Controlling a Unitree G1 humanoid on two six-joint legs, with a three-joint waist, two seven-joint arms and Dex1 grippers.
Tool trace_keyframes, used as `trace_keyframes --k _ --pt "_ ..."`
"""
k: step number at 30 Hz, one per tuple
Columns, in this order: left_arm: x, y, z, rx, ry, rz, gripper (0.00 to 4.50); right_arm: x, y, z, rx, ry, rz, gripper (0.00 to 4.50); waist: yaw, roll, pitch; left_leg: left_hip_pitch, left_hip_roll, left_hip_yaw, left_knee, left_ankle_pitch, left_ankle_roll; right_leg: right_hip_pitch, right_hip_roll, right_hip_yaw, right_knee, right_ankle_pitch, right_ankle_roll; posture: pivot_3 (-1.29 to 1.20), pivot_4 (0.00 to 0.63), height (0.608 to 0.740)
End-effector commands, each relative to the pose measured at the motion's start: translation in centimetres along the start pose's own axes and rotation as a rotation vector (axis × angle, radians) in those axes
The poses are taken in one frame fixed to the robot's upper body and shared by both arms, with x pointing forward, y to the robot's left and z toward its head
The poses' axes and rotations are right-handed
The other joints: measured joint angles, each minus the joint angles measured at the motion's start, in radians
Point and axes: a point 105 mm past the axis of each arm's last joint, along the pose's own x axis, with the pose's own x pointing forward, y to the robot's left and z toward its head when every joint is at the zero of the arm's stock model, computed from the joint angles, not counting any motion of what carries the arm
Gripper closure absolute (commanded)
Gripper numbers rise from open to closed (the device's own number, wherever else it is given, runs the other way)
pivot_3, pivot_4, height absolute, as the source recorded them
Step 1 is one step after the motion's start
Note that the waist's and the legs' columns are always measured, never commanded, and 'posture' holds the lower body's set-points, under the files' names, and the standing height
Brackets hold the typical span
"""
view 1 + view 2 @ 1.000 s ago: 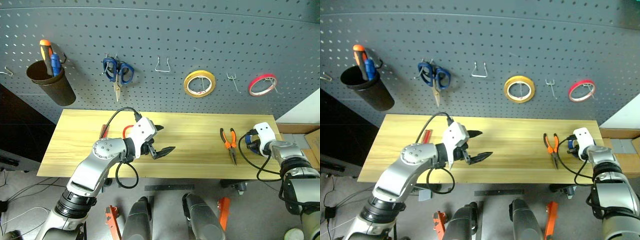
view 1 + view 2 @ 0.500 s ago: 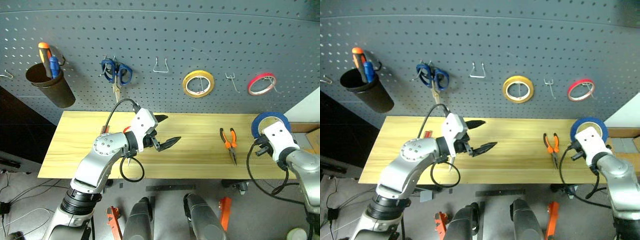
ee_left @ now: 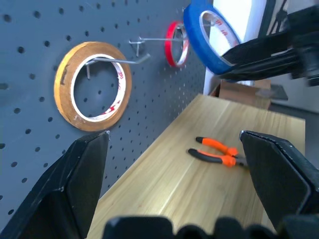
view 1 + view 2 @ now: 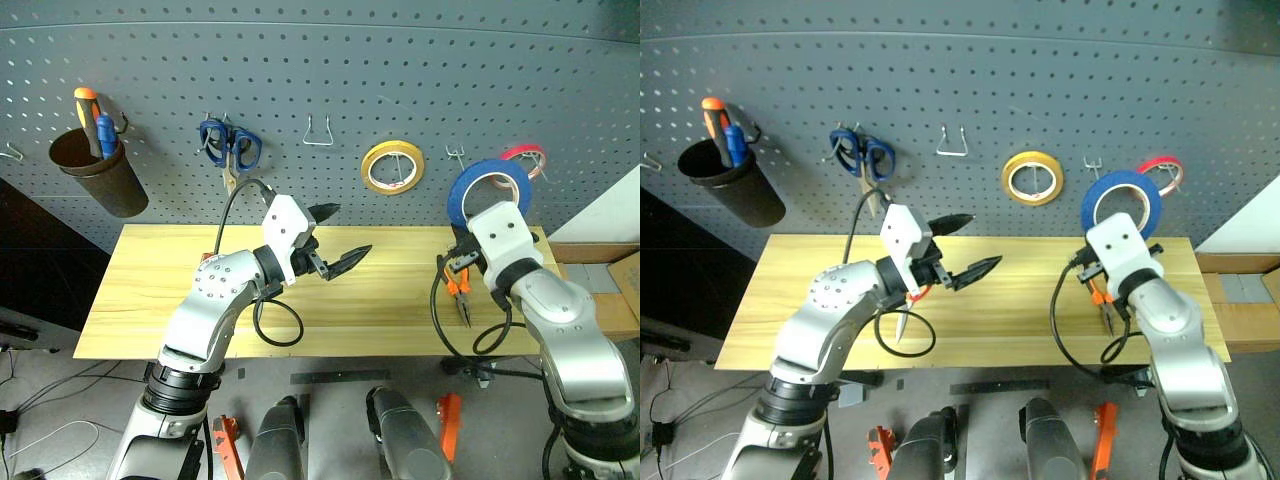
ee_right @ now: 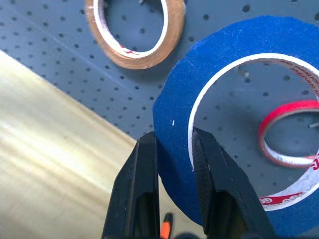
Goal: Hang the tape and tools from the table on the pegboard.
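The blue tape roll (image 5: 239,124) is pinched by its rim between my right gripper's (image 5: 174,159) two black fingers, which are closed tight on the band, and I hold it upright in front of the pegboard (image 4: 330,70). Seen from my head, it sits at about two o'clock from the middle of the table (image 4: 150,300), between the yellow tape roll (image 4: 392,166) and the red tape roll (image 4: 524,157), partly covering the red one. A bare double hook (image 3: 137,44) juts from the board between those two rolls, and I judge that is where the ring belongs.

So the step in hand is hanging the tape. Next I must line the roll's hollow centre up with the hook's tip, push forward until the prongs pass through, then let go.

My left gripper (image 4: 338,238) has its jaws spread wide and holds nothing, pointing across the table toward three o'clock.

The pliers (image 4: 459,285) lie on the table at four o'clock, waiting, and something red shows under my left arm. The blue-handled scissors (image 4: 232,148) hang at eleven o'clock.

Red printing runs round the inner cores of the rolls, but I cannot read it.
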Motion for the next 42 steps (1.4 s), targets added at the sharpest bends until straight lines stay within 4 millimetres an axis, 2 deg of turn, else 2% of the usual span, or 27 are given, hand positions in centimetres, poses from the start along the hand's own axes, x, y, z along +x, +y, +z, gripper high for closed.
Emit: trace_keyframes --k 1,9,13,18,23,25,28,31,35,42 --pt "-0.2 -1.1 2.0 0.004 -0.080 -0.052 0.00 1.0 -0.6 0.8 -0.027 -0.055 -0.011 4.12 0.000 0.000 0.000 -0.001 0.000 0.000 0.000 0.000 0.000 -0.001 0.000 0.000 0.000 0.000 0.000 -0.16 0.230 0.740" --pt "-0.1 -2.0 2.8 -0.008 -0.109 -0.103 0.00 4.2 -1.2 -0.3 -0.001 -0.074 0.002 4.12 0.000 0.000 0.000 -0.001 0.000 0.000 0.002 0.000 0.000 -0.001 0.000 0.000 0.001 0.001 -0.001 -0.16 0.232 0.740" --pt "-0.1 -2.0 2.4 0.003 -0.093 -0.100 0.00 4.7 -0.8 -1.2 0.020 -0.071 0.017 4.12 0.000 0.000 -0.001 -0.001 0.000 0.000 0.002 0.000 0.000 -0.001 0.000 -0.001 0.001 0.001 -0.001 -0.15 0.231 0.740" --pt "-0.6 -1.2 0.8 0.029 -0.034 -0.065 0.00 4.0 0.3 -3.8 0.068 0.028 0.037 2.48 0.003 0.000 -0.003 -0.001 0.000 -0.001 0.002 0.000 0.000 -0.001 -0.001 -0.001 0.001 0.001 -0.001 -0.15 0.232 0.740" --pt "-2.3 0.0 -2.5 0.145 0.104 -0.062 0.00 1.0 1.9 -6.8 0.182 0.169 0.048 0.75 0.004 0.001 -0.003 -0.001 0.000 -0.002 0.002 0.000 0.000 -0.001 -0.001 -0.002 0.002 0.001 -0.001 -0.16 0.235 0.740" --pt "-3.2 0.9 -3.7 0.141 0.154 -0.058 0.00 0.0 2.2 -8.1 0.245 0.243 0.020 0.08 0.004 0.001 -0.003 -0.001 0.000 -0.002 0.002 0.000 0.000 -0.001 -0.001 -0.002 0.002 0.001 -0.001 -0.17 0.240 0.740" --pt "-4.1 1.2 -4.9 0.107 0.212 -0.101 0.00 -0.3 2.1 -10.0 0.301 0.347 -0.035 0.01 -0.001 0.001 -0.004 -0.001 0.000 -0.002 0.002 0.000 0.000 -0.001 0.000 -0.001 0.002 0.001 -0.002 -0.18 0.241 0.740" --pt "-4.8 0.1 -5.8 0.084 0.260 -0.195 0.00 0.3 1.3 -11.5 0.323 0.424 -0.093 0.01 -0.002 0.001 -0.004 -0.001 0.000 -0.001 0.003 0.000 0.000 -0.001 0.000 -0.001 0.002 0.001 -0.002 -0.18 0.242 0.740" --pt "-4.9 -0.2 -6.1 0.069 0.280 -0.234 0.00 1.3 0.7 -13.0 0.410 0.492 -0.132 0.01 -0.002 0.001 -0.005 -0.001 0.000 -0.001 0.002 0.000 0.000 -0.001 0.000 -0.001 0.002 0.001 -0.002 -0.18 0.242 0.740" --pt "-4.2 -0.4 -5.8 0.076 0.261 -0.236 0.00 3.5 2.1 -15.2 0.550 0.588 -0.101 0.01 -0.002 0.001 -0.005 -0.001 0.000 -0.001 0.002 0.000 0.001 -0.001 0.000 -0.002 0.002 0.001 -0.002 -0.16 0.241 0.740"
